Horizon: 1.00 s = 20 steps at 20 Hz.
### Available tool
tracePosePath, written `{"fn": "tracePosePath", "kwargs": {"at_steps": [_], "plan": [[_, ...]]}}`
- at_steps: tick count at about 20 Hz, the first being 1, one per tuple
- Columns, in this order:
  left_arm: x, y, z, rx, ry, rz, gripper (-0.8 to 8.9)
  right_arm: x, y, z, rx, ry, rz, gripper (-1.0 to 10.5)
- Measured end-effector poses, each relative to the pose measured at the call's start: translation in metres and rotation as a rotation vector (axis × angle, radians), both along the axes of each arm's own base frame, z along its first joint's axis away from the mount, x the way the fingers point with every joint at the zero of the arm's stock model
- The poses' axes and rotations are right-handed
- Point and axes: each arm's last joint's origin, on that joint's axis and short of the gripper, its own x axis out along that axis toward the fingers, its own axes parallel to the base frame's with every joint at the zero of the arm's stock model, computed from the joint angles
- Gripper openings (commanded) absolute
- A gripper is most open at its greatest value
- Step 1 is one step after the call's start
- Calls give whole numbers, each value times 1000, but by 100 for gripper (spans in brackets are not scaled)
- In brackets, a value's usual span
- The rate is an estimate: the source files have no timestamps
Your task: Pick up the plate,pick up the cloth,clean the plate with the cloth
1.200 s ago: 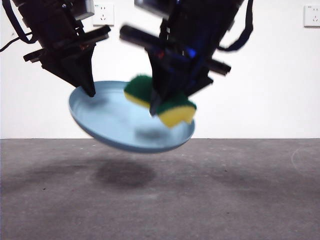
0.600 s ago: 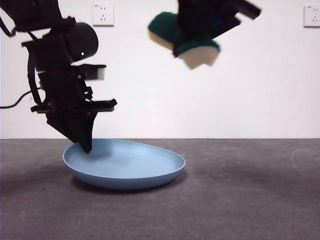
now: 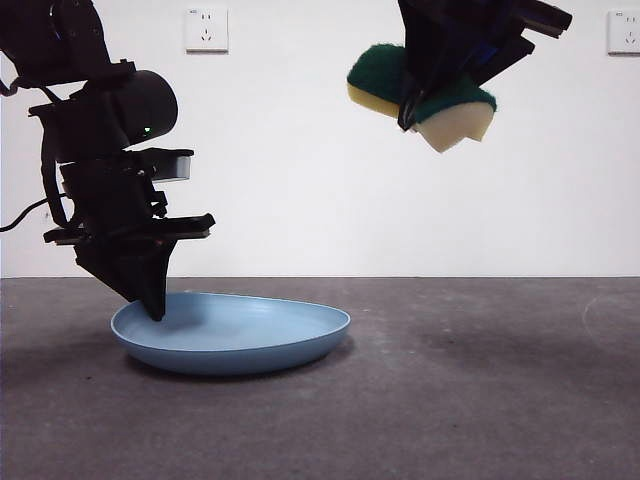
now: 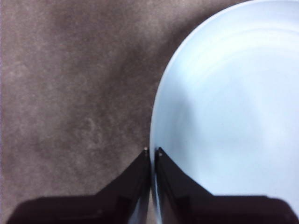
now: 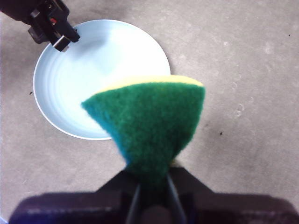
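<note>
We see left pincer (image 3: 155, 305) clenched on plate (image 3: 240, 340) rim: stiff, light, slick. Right pincer (image 3: 420, 105) squeezes soft sponge (image 3: 440, 105) mid-block.

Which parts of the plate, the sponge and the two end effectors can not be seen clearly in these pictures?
- Plate: left wrist view, cut off by the picture's edges.
- Sponge: right wrist view, its pinched part is hidden between the right end effector jaws.
- Left end effector: front view, the plate's rim hides its tips.

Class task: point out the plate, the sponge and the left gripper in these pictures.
plate (image 3: 270, 345), front view, on its outer wall.
sponge (image 5: 154, 121), right wrist view, on its green scouring face.
left gripper (image 4: 152, 151), left wrist view, between the tips pinching the plate's rim.
</note>
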Motion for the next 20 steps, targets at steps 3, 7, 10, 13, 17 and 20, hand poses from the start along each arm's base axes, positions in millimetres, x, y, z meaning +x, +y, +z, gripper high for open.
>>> {"fn": "tracePosePath", "kwargs": {"at_steps": [3,7,10,13,17,20], "plan": [[-1,1,-1,20,12,2,381,0,0,0,0,0,-1,-16],[-2,3,-6,51,44,6,480,2,-2,0,0,0,-12,-16],[-4,3,-6,52,66,18,480,6,-6,0,-1,0,-33,-16],[-11,2,8,29,49,45,480,14,-15,0,1,1,-80,-17],[-48,-6,87,-78,-177,18,472,33,-29,-7,1,27,-179,-17],[-85,-11,136,-94,-357,23,471,50,-32,-19,29,75,-209,-17]]}}
